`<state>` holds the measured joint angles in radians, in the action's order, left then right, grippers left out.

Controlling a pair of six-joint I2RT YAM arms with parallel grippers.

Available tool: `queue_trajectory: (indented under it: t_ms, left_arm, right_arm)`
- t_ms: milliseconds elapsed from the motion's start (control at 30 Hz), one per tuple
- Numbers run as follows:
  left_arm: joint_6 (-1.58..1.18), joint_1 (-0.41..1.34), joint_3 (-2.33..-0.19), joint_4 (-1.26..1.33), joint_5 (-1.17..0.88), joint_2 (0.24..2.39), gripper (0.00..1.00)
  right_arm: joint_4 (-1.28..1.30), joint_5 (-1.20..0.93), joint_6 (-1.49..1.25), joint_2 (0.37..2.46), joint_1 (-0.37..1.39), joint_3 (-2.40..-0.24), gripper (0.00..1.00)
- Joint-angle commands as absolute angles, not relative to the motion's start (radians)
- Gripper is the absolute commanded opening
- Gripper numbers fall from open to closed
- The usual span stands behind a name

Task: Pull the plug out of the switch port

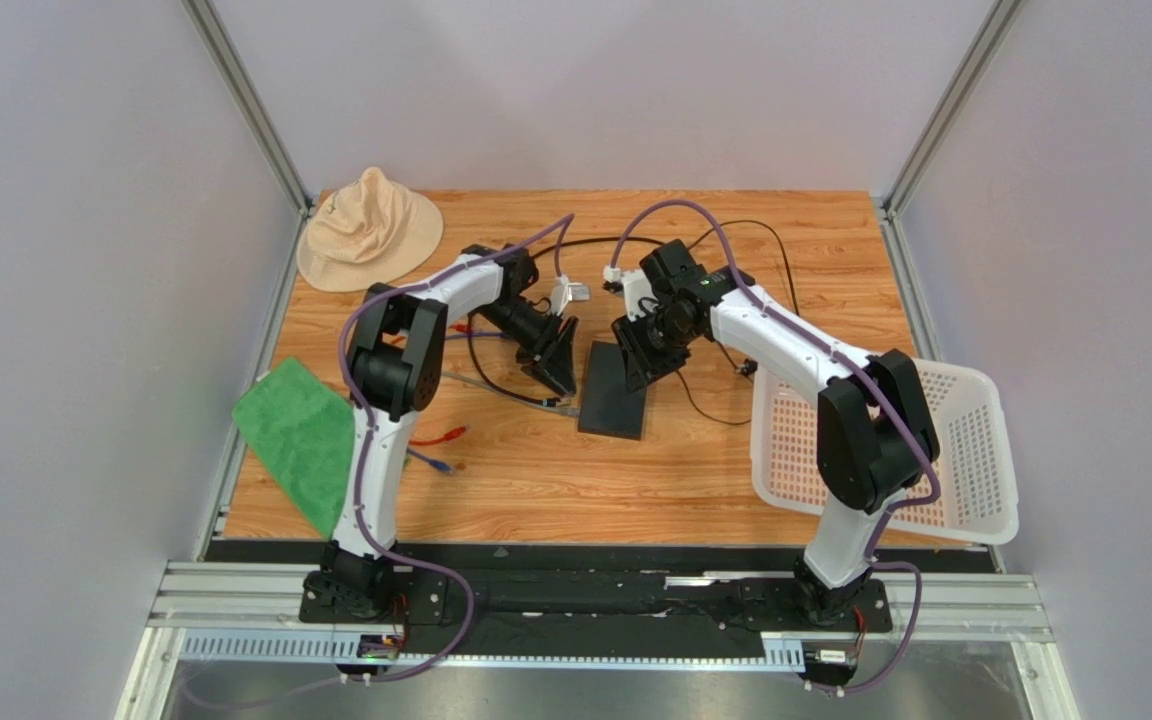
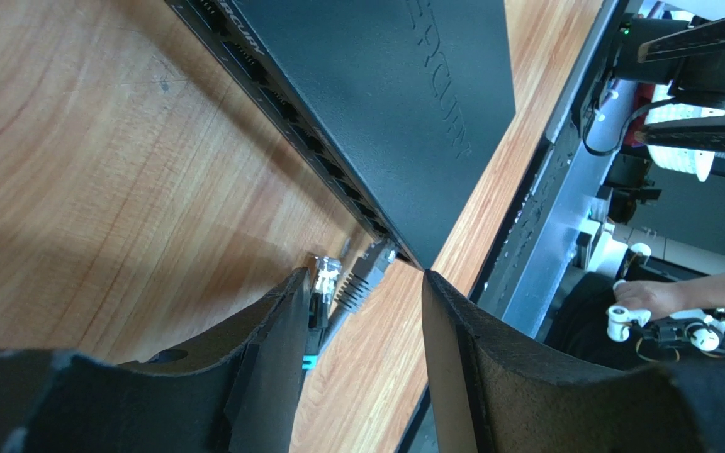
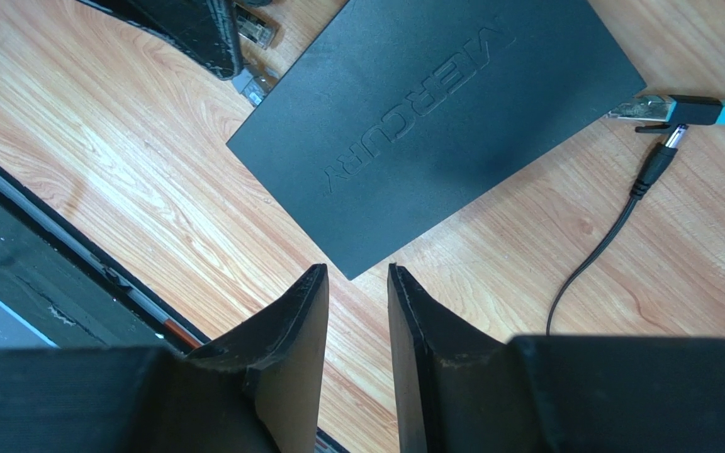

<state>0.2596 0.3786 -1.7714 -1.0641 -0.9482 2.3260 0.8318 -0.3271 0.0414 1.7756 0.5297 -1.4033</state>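
Note:
The switch [image 1: 612, 393] is a flat matte-black box on the wooden table between my two grippers. In the left wrist view its socket row [image 2: 310, 142] runs along the near edge. A grey plug [image 2: 368, 274] has its tip at the last socket by the corner. My left gripper [image 2: 364, 275] is open, one finger on each side of this plug without touching it. A loose clear plug with a black boot [image 2: 324, 288] lies against the left finger. My right gripper [image 3: 355, 272] is open a little and empty, above the switch's corner [image 3: 362, 264].
A barrel power plug [image 3: 661, 159] and a blue-banded plug [image 3: 692, 110] lie beside the switch. A beige hat [image 1: 372, 228] sits at the back left, a green cloth [image 1: 301, 435] at the left edge, and a white basket [image 1: 973, 450] on the right. Loose cables [image 1: 440, 447] lie near the left arm.

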Motion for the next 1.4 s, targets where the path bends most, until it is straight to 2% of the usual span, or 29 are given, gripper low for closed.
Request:
queue_trajectory:
  t_ms: [0, 367, 500, 800, 900, 967, 1100, 1200, 1367]
  left_arm:
    - [0.27, 0.399, -1.766, -1.039, -0.982, 2.339, 0.54]
    - [0.308, 0.425, -1.703, -1.063, -0.95, 2.332, 0.52]
    - [0.342, 0.425, -1.646, -1.081, -0.873, 2.299, 0.52]
    - [0.249, 0.339, -1.494, -0.951, -0.713, 2.091, 0.49]
    - [0.29, 0.337, -1.494, -0.933, -0.793, 2.036, 0.49]
    - [0.342, 0.344, -1.497, -0.949, -0.946, 2.022, 0.52]
    - [0.339, 0.376, -1.508, -0.956, -1.008, 2.068, 0.53]
    - [0.328, 0.405, -1.516, -0.953, -0.999, 2.123, 0.53]
    - [0.333, 0.429, -1.529, -0.963, -0.966, 2.174, 0.53]
  right_arm:
    - [0.807, -0.33, 0.04, 1.756, 0.537, -1.388, 0.34]
    - [0.808, -0.285, 0.064, 1.736, 0.535, -1.335, 0.37]
    - [0.808, -0.276, 0.069, 1.74, 0.535, -1.328, 0.39]
    - [0.801, -0.262, 0.08, 1.736, 0.537, -1.301, 0.4]
    - [0.802, -0.267, 0.077, 1.747, 0.535, -1.313, 0.4]
    - [0.804, -0.268, 0.077, 1.75, 0.535, -1.318, 0.4]
    - [0.801, -0.311, 0.069, 1.741, 0.535, -1.328, 0.39]
    - [0.793, -0.389, 0.063, 1.724, 0.537, -1.328, 0.36]
    - [0.792, -0.397, 0.08, 1.738, 0.543, -1.31, 0.21]
